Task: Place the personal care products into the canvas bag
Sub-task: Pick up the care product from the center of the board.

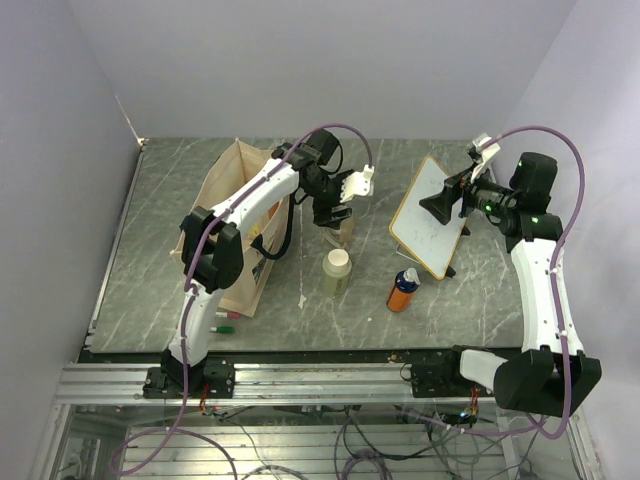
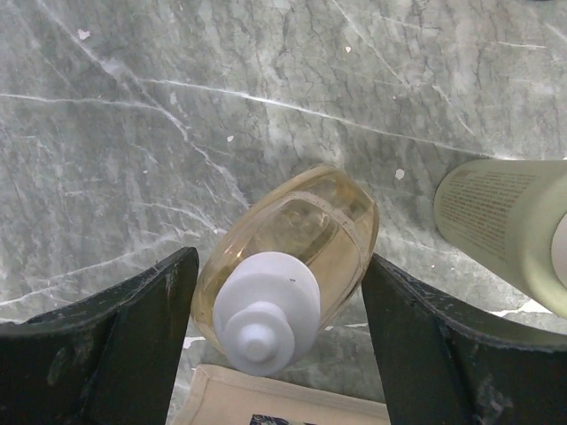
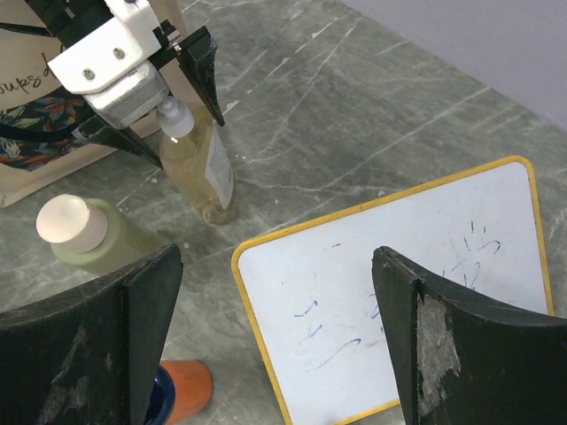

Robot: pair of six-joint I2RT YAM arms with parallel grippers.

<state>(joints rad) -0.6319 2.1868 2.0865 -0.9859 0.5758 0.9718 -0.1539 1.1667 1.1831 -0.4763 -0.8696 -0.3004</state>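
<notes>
The left pincer [image 1: 335, 208] is wide open. It hangs over the amber bottle [image 2: 306, 235], with one black finger on each side of the white cap. Neither finger touches the bottle, so nothing is held.

The bottle stands up on the table [image 2: 133, 133], and it is tall and thin. That is the first danger. If one finger bumps it before the other, it may tip and roll. If the fingers close only on the round cap, the bottle may slip out on the way up.

Seen from the top, the pale green bottle [image 1: 337, 272] stands close by at 6 o'clock from the amber one. A falling bottle or a low finger could knock it down too.

The canvas bag [image 1: 225, 200] stands at 9 o'clock, just beside the arm. Its cloth top is soft. I think a bottle carried too low could catch the rim and push the bag over.

The orange bottle [image 1: 403, 290] waits at 4 o'clock, well apart.

The right pincer [image 3: 276, 261] is open too and holds nothing. It hovers over the whiteboard [image 1: 432, 215] at 3 o'clock, out of the way.
</notes>
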